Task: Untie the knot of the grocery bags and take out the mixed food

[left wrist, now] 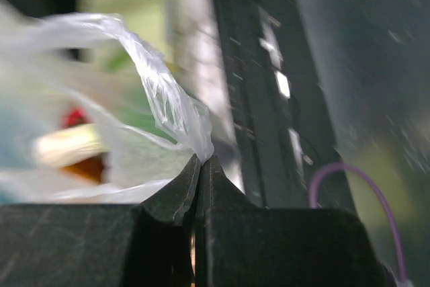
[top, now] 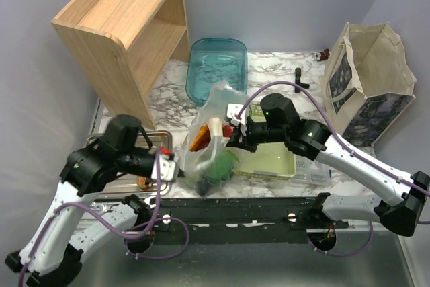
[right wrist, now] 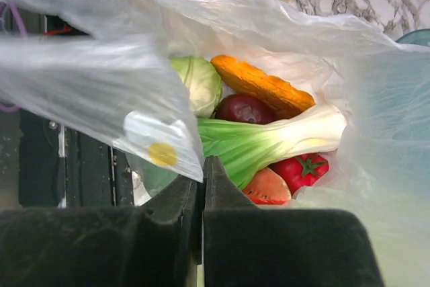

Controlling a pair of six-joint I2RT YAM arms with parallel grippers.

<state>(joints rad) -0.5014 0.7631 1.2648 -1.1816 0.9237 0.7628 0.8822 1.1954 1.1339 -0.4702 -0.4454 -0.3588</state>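
Observation:
A translucent whitish grocery bag point(top: 213, 140) stands open at the table's front middle. My left gripper point(top: 176, 174) is shut on the bag's near-left edge point(left wrist: 176, 109). My right gripper point(top: 236, 138) is shut on the bag's right edge point(right wrist: 121, 92) and holds the mouth open. The right wrist view looks into the bag: green cabbage point(right wrist: 198, 84), brown bread roll point(right wrist: 262, 87), dark red apple point(right wrist: 245, 109), green-white leafy vegetable point(right wrist: 275, 139), red tomato point(right wrist: 306, 169) and watermelon wedge point(right wrist: 267, 187).
A green basket point(top: 269, 160) lies right of the bag under my right arm. A teal tub point(top: 217, 68) sits behind it, a wooden shelf point(top: 124, 31) at back left, a tote bag point(top: 368, 82) at back right, a metal tray point(top: 138, 166) under my left arm.

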